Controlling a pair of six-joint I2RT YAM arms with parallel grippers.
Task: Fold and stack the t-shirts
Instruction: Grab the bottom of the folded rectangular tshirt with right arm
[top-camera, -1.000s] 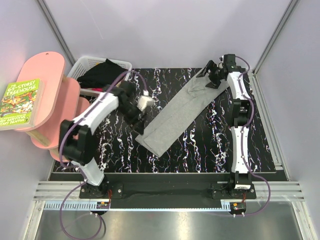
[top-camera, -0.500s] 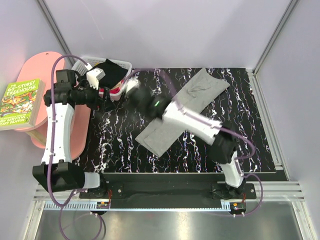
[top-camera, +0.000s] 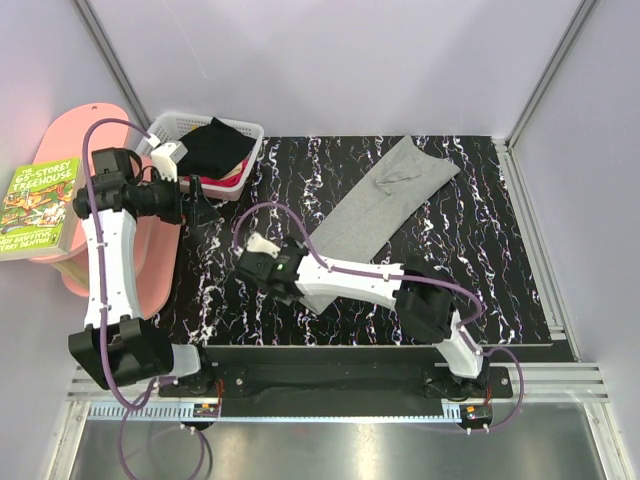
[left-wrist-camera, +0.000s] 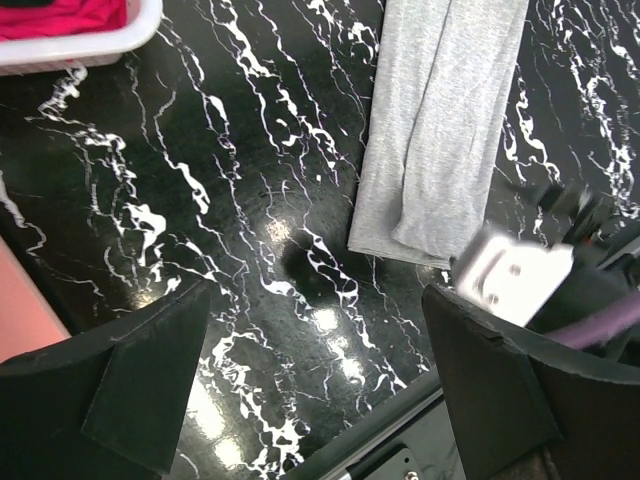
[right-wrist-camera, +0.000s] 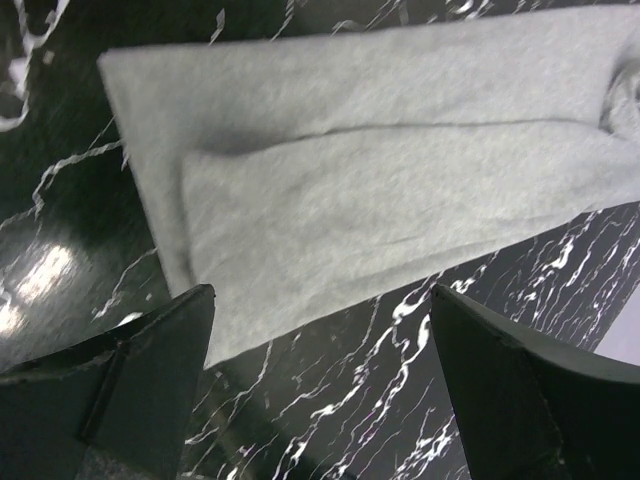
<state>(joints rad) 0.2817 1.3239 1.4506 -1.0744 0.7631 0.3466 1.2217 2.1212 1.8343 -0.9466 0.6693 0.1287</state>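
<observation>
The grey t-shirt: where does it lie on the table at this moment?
In the top view the grey t-shirt lies as a long folded strip, slanting across the table from the far edge toward the middle, to the right of the white basket.

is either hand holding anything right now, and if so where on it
Nothing is held. The left hand is open over the table, the right hand open over the end of the grey t-shirt.

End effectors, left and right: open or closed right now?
Left end effector: open, holding nothing.
Right end effector: open, holding nothing.
</observation>
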